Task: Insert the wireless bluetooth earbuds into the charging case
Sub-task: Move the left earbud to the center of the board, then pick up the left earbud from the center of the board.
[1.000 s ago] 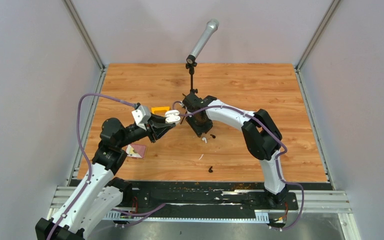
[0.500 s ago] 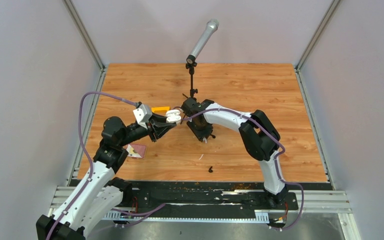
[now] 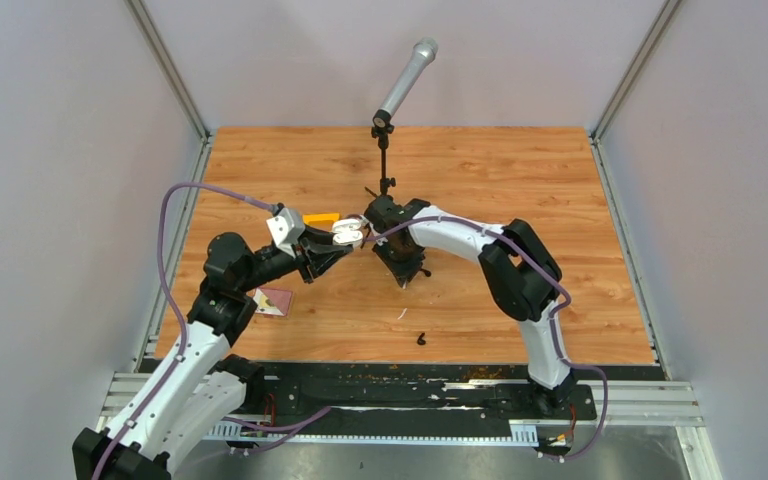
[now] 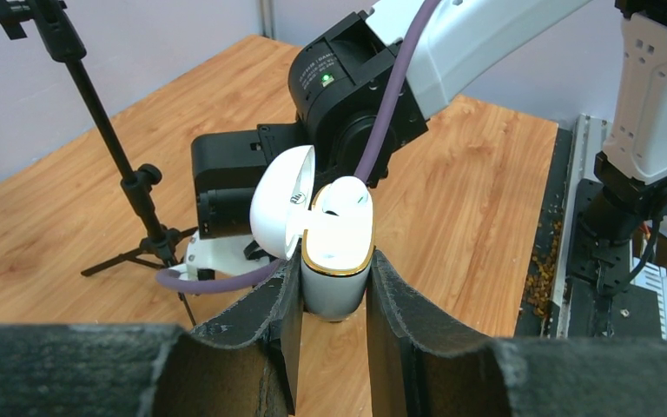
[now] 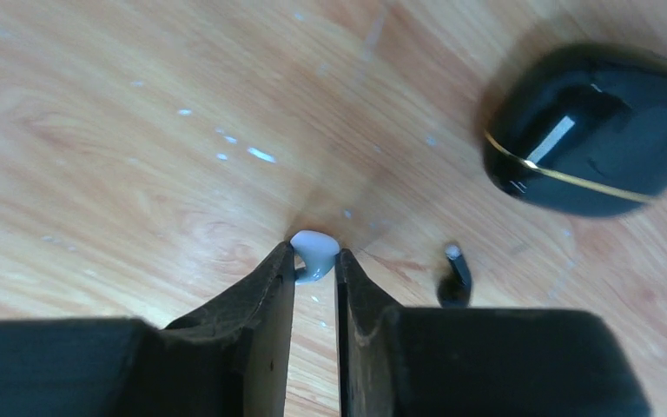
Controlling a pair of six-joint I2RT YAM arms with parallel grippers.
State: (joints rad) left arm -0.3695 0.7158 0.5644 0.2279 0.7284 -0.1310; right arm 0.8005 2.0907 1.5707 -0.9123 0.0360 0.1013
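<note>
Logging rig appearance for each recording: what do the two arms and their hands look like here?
Both the left arm and right arm have white shells and black joints, each trailed by a purple cable. The left hand and right hand each have two black, rough-surfaced fingers. A green light glows on one black right-arm joint.

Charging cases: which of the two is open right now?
The white case, clamped in the left gripper, with its lid flipped up. The black case lies shut on the table.
</note>
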